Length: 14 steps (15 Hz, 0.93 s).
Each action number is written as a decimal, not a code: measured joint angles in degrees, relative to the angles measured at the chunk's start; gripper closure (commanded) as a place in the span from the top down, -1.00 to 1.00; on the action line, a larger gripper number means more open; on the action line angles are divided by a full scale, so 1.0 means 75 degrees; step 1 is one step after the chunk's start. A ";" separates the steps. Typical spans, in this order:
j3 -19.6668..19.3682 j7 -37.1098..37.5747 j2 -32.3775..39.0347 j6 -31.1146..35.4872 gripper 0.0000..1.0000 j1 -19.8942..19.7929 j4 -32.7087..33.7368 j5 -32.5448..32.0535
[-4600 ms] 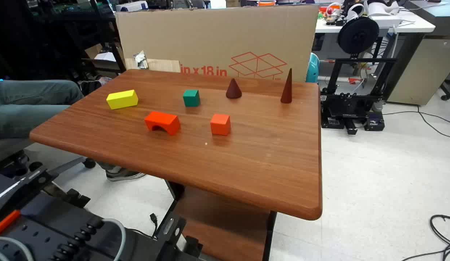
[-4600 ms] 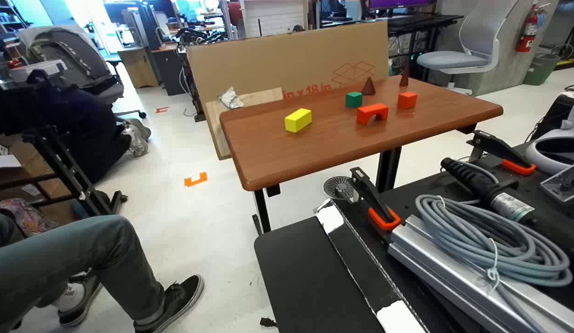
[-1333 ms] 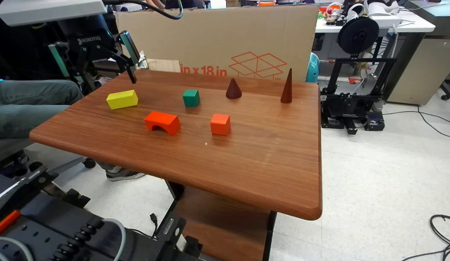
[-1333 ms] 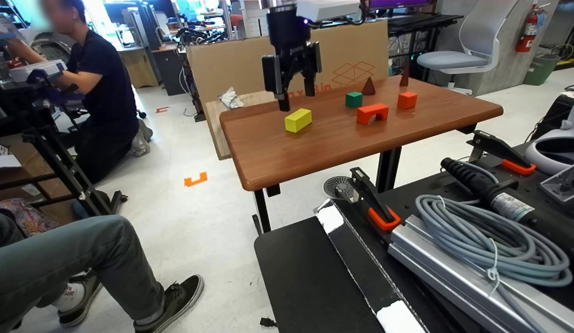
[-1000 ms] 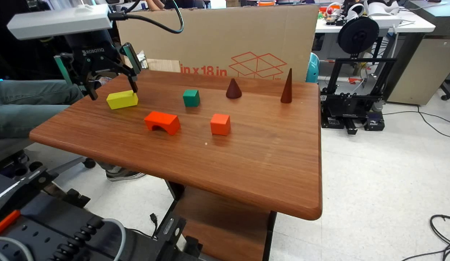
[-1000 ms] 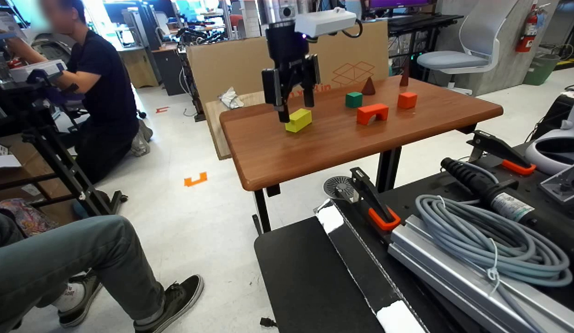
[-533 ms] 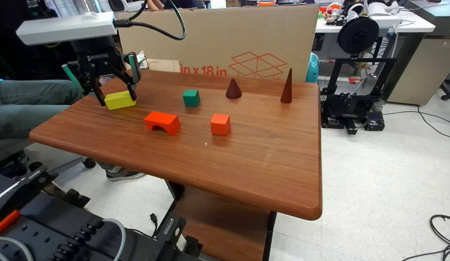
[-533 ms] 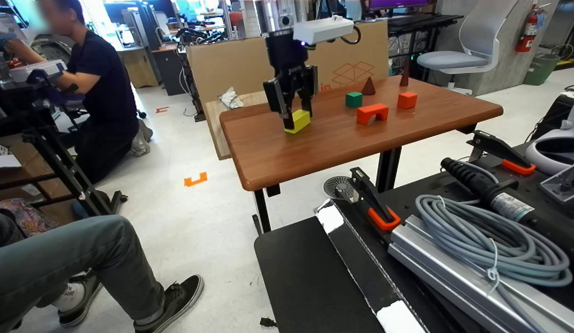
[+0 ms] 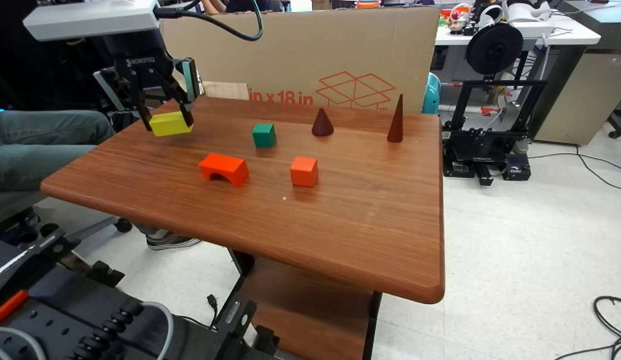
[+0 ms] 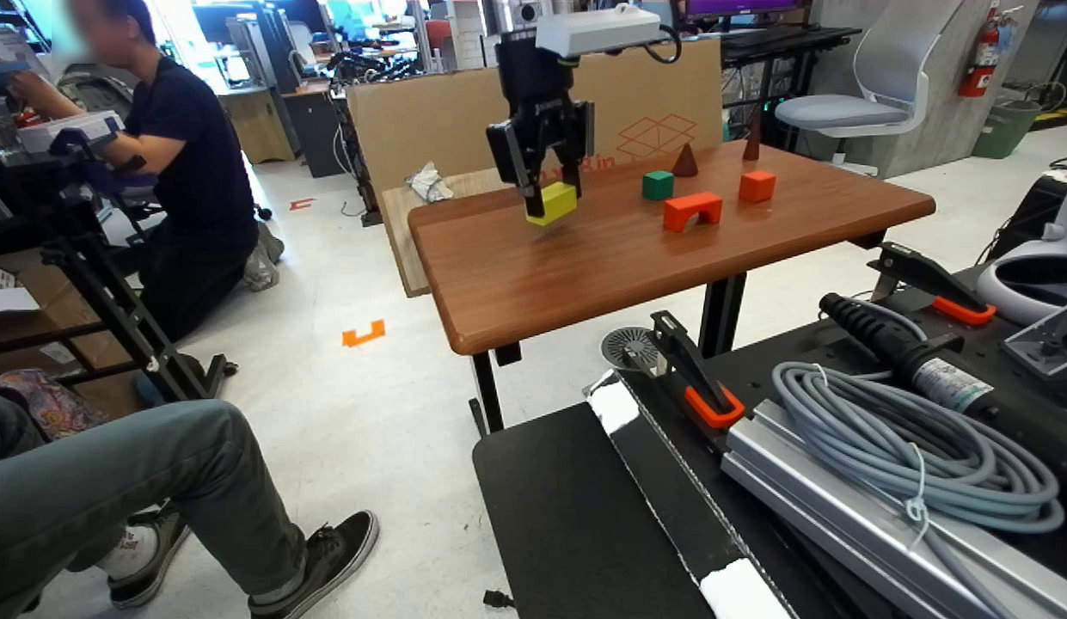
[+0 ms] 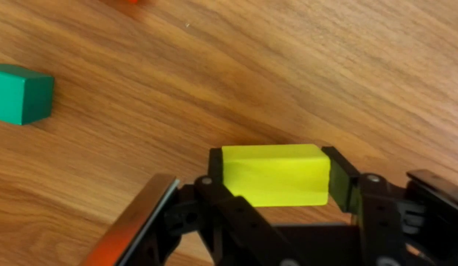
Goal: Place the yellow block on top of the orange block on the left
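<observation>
My gripper (image 9: pixel 168 121) is shut on the yellow block (image 11: pixel 276 181), with a finger pressed to each of its short ends in the wrist view. Held level, the yellow block (image 10: pixel 557 205) hangs slightly above the tabletop, and a faint shadow lies under it in an exterior view. The orange block (image 9: pixel 225 169), a low bridge with an arched notch beneath, rests on the table, apart from the gripper. Both exterior views show it fully. At the top edge of the wrist view only a sliver of something orange-red appears; which piece it is I cannot tell.
A green cube (image 9: pixel 264 135) and an orange cube (image 9: pixel 304 172) stand on the table (image 9: pixel 370 215). Farther back are a short dark cone (image 9: pixel 322 124) and a tall one (image 9: pixel 396 122). A cardboard sheet (image 9: pixel 290 55) rises behind; a seated person's leg (image 9: pixel 45 135) is beside the table.
From above, my gripper came down over the yellow block and closed on its ends. Over the last half second it has risen, lifting the block off the table. The other pieces stayed put.
</observation>
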 measured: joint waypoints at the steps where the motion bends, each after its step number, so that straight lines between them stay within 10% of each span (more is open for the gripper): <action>1: -0.0028 0.0146 -0.0106 -0.0097 -0.17 -0.0033 -0.0009 0.0142; 14: -0.0977 0.2285 -0.1240 -0.0507 -0.17 -0.0447 -0.0980 0.0849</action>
